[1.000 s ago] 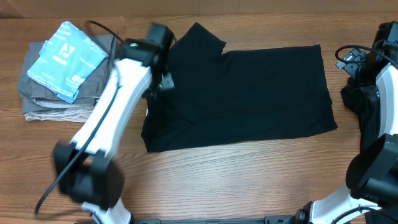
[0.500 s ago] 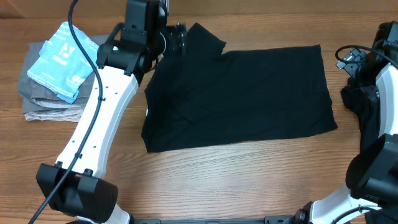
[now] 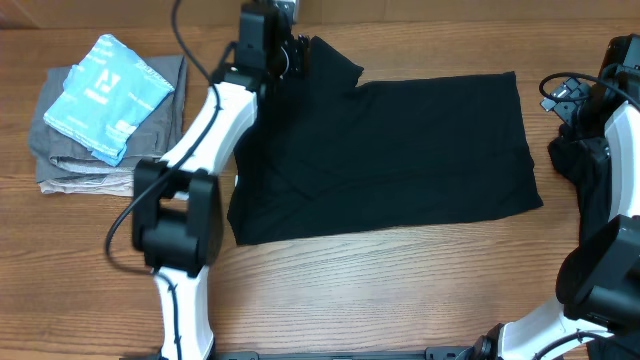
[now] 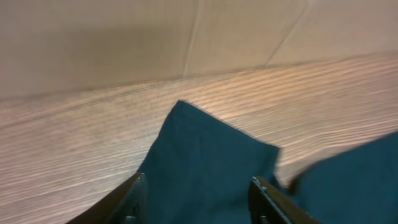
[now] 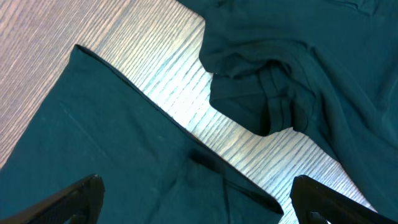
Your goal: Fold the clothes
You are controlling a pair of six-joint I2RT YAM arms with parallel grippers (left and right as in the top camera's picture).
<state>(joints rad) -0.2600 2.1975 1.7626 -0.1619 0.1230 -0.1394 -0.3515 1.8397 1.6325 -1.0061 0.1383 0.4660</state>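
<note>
One of the clothes, a black T-shirt, lies spread flat across the table's middle. Its short sleeve points toward the far edge. My left gripper hovers open at that sleeve; in the left wrist view the sleeve lies below and between the two fingers, not pinched. A second black garment sits bunched at the right edge, under the right arm. My right gripper stands wide open above the strip of wood between the flat shirt's edge and the bunched garment.
At the left, a light-blue folded garment with white print lies on top of grey folded garments. A plain wall rises just beyond the table's far edge, close to the sleeve.
My left arm has swung from the shirt's left side up to the far sleeve, and its jaws have opened. The right arm and both garments have stayed still.
</note>
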